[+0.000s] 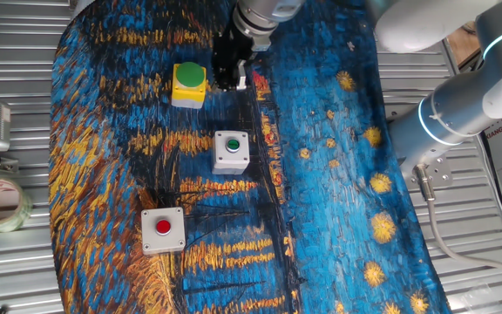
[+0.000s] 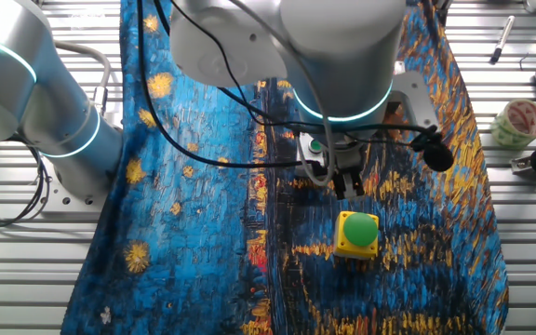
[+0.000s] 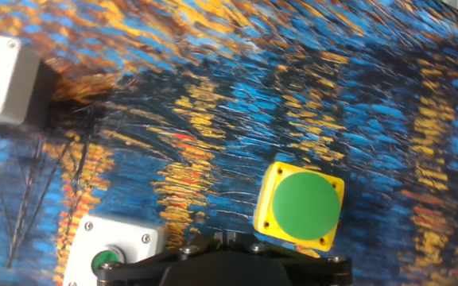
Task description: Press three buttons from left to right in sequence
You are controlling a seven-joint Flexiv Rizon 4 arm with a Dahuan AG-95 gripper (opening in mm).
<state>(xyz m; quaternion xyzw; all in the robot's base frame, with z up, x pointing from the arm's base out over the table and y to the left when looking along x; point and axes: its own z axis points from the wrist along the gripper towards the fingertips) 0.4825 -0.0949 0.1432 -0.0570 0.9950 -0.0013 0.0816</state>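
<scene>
**Lining up on the first button**

My gripper (image 1: 231, 80) hangs just beside the yellow box with the green dome (image 1: 188, 84) — not yet over it; its fingers are closed. The grey box with the small green button (image 1: 231, 150) and the red-button box (image 1: 163, 229) wait further along the worktop (image 1: 338, 192). I judge the dome comes first — centre over it, then press straight down.

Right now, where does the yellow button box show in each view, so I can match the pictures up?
One fixed view: yellow box upper left of centre, just left of the hand.
Other fixed view: yellow box lower right of centre, just below the hand.
Hand view: yellow box lower right, near the bottom edge.
Shared landmark: the grey-white box with the small green button, partly hidden in the other fixed view.
</scene>
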